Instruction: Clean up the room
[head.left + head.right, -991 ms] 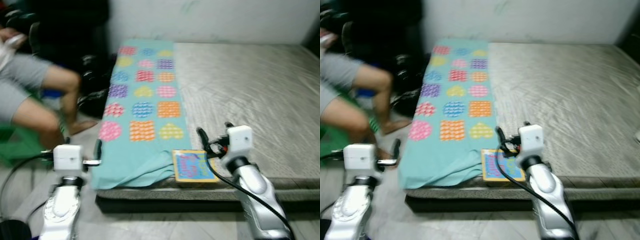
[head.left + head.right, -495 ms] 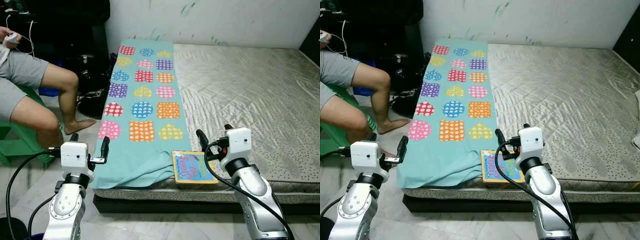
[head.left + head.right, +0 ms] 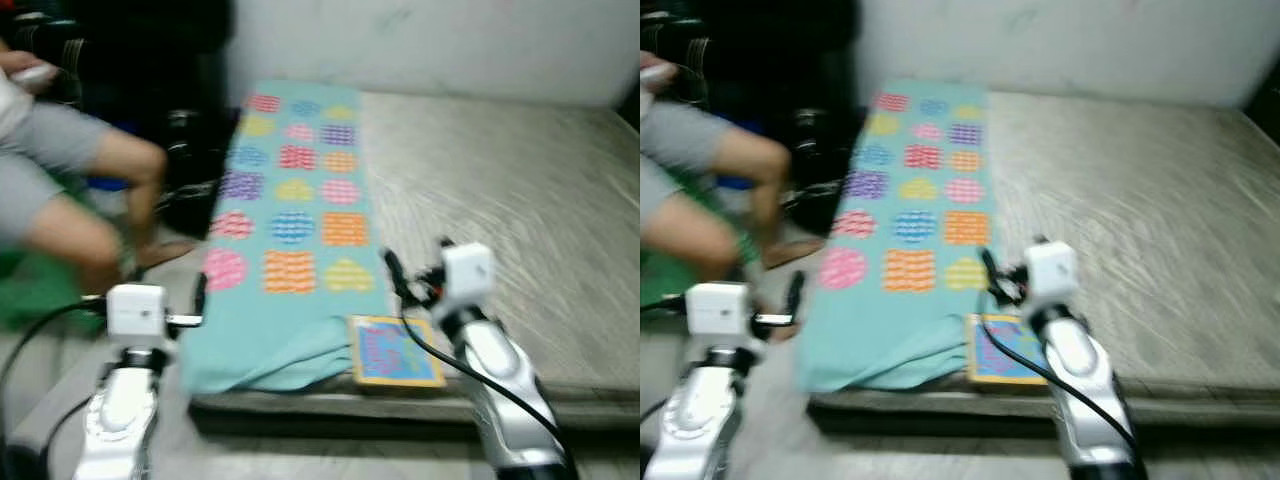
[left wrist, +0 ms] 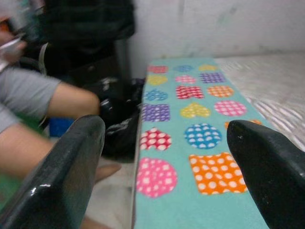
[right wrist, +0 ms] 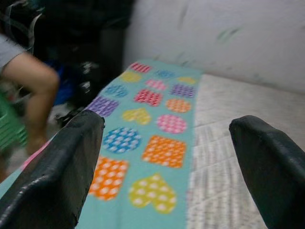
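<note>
A teal blanket (image 3: 295, 210) printed with coloured dotted shapes lies along the left side of a bare grey mattress (image 3: 520, 190). Its front end is bunched at the mattress edge. A book (image 3: 395, 350) with a yellow border and blue cover lies at the front edge, just right of the bunched cloth. My right gripper (image 3: 418, 255) hangs open just above and behind the book, holding nothing. My left gripper (image 3: 178, 290) is open and empty, off the mattress beside the blanket's front left corner. Both wrist views look along the blanket (image 4: 190, 143) between wide-spread fingers (image 5: 62, 167).
A person (image 3: 60, 190) sits at the left with bare legs on the floor, close to my left arm. Dark bags (image 3: 195, 170) stand between the person and the mattress. A white wall (image 3: 430, 45) runs behind. The picture is blurred.
The whole picture has gone blurred and shifted slightly, so the camera is moving. Both grippers keep the same open pose beside the blanket and the book.
</note>
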You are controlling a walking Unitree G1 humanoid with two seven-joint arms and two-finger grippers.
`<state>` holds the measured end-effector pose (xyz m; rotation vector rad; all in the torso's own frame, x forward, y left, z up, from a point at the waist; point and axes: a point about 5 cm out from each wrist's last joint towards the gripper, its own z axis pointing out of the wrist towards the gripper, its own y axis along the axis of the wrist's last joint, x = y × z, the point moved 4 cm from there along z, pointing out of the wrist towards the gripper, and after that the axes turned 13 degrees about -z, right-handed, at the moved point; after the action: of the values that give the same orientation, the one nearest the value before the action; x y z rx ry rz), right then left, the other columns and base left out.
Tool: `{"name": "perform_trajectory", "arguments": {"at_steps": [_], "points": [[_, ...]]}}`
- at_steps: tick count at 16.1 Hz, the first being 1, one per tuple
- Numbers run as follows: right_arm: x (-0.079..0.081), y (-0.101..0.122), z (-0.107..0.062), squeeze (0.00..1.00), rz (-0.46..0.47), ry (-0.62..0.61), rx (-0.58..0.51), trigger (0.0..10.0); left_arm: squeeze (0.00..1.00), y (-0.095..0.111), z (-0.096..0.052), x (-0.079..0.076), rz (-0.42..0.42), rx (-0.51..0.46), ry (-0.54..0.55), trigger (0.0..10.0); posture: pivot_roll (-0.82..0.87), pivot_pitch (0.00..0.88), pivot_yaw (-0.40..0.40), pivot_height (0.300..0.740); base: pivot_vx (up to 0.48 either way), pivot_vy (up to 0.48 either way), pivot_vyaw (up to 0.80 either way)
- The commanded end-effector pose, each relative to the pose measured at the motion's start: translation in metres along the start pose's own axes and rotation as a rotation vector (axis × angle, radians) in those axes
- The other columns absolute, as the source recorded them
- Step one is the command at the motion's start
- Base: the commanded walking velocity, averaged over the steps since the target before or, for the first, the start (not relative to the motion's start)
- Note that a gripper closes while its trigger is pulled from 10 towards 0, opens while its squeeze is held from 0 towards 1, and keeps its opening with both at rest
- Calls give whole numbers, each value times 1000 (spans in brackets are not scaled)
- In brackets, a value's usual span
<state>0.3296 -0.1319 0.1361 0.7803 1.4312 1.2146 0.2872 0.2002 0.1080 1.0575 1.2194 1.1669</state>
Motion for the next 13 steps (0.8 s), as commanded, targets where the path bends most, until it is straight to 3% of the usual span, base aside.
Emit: {"name": "perform_trajectory", "arguments": {"at_steps": [1,4,13], "points": [[-12,-11,-8,0,-9,-33,38,10000,0,0,2,-14,-19,-4,-43,10000,-61,68,-71,740,322,0,0],[-12,-11,-7,0,-9,-31,35,10000,0,-1,3,-15,-24,-3,-44,10000,-59,62,-73,740,317,0,0],[-9,-12,-7,0,-12,-28,35,10000,0,-5,5,-15,-67,21,-27,10000,-58,68,-70,740,0,0,0]]}}
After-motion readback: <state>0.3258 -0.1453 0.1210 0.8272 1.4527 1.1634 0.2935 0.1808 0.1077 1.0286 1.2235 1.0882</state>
